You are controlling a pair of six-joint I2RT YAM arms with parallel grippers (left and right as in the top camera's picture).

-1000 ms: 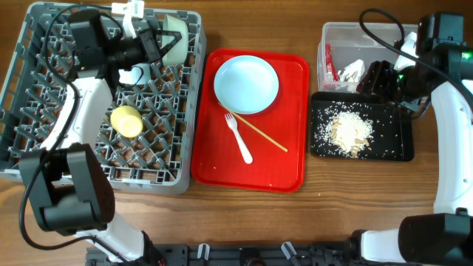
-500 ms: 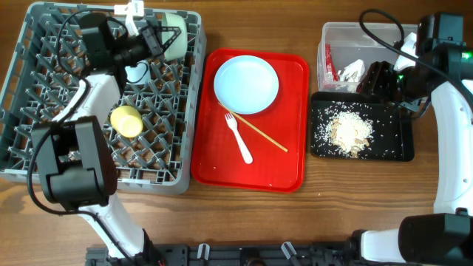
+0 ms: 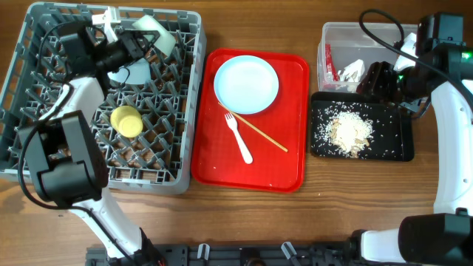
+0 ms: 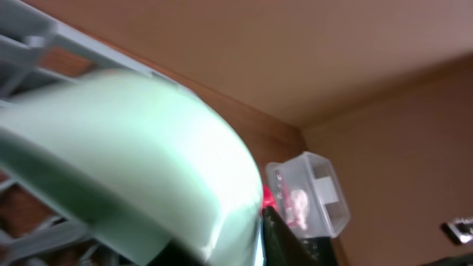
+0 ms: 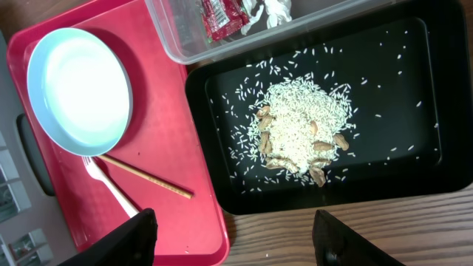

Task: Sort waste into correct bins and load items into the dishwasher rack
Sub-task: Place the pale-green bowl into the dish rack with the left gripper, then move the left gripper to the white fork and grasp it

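My left gripper (image 3: 140, 41) is opening on a pale mint bowl (image 3: 157, 33), tilted over the far side of the grey rack (image 3: 22, 103). The bowl fills the left wrist view (image 4: 126, 155), blurred. A second pale bowl (image 3: 127, 73) and the yellow cup (image 3: 127, 120) sit in the rack. The mint plate (image 3: 246, 83), white fork (image 3: 239, 137) and a chopstick (image 3: 260, 131) lie on the red tray (image 3: 284, 170). My right gripper (image 3: 380, 77) (image 5: 240, 244) is open and empty above the black tray (image 3: 395, 151) of rice scraps (image 5: 299, 133).
The clear tub (image 3: 362, 33) at the back right holds the red wrapper (image 3: 329, 66) and white tissue (image 3: 353, 69). Bare wooden table lies along the front edge. The plate (image 5: 80, 92) and chopstick (image 5: 144, 177) also show in the right wrist view.
My left gripper has swung left along the rack's far side, carrying the mint bowl and tilting it. The right arm has not moved.
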